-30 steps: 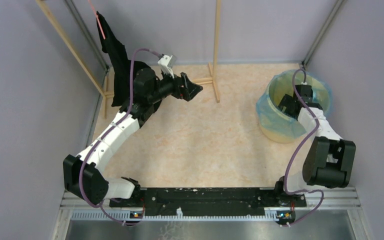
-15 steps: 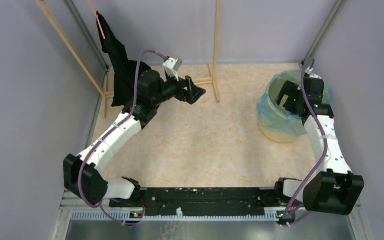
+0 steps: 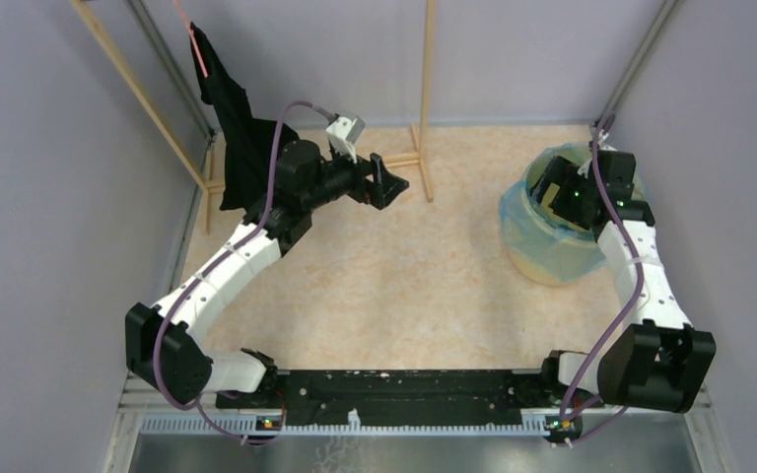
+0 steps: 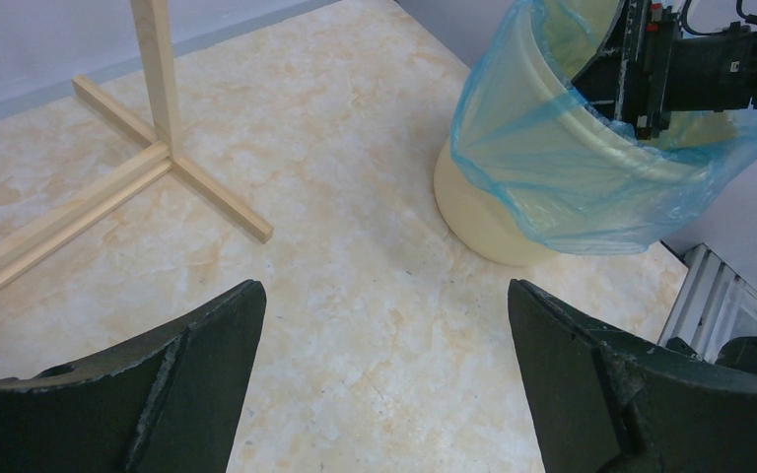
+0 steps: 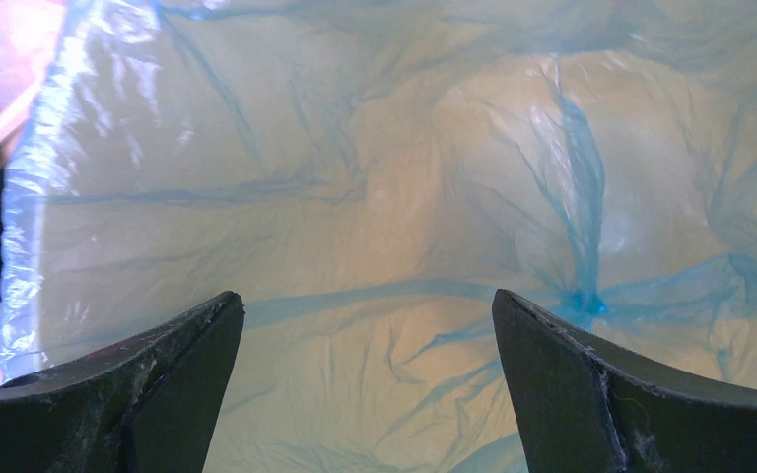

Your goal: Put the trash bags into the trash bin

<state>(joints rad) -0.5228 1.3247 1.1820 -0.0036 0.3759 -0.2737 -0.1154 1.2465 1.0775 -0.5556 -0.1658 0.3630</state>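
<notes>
The yellow trash bin [image 3: 550, 264] stands at the far right of the table, also in the left wrist view [image 4: 483, 222]. The light-blue trash bag [image 3: 524, 212] lines it, folded over the rim [image 4: 591, 192]; its wrinkled inside fills the right wrist view [image 5: 375, 197]. My right gripper [image 3: 562, 192] is inside the bin's mouth, open and empty [image 5: 367, 340]. My left gripper [image 3: 394, 182] is open and empty above the back middle of the table, its fingers over bare tabletop [image 4: 384, 335].
A wooden stand [image 3: 426, 99] with floor bars [image 4: 118, 187] stands at the back. A black cloth [image 3: 237, 128] hangs at the back left behind my left arm. Grey walls close in the sides; a metal rail [image 3: 404, 394] runs along the near edge.
My right arm has risen higher in the bin's mouth; the bin and bag shifted slightly left. My left gripper has edged a little to the right.
</notes>
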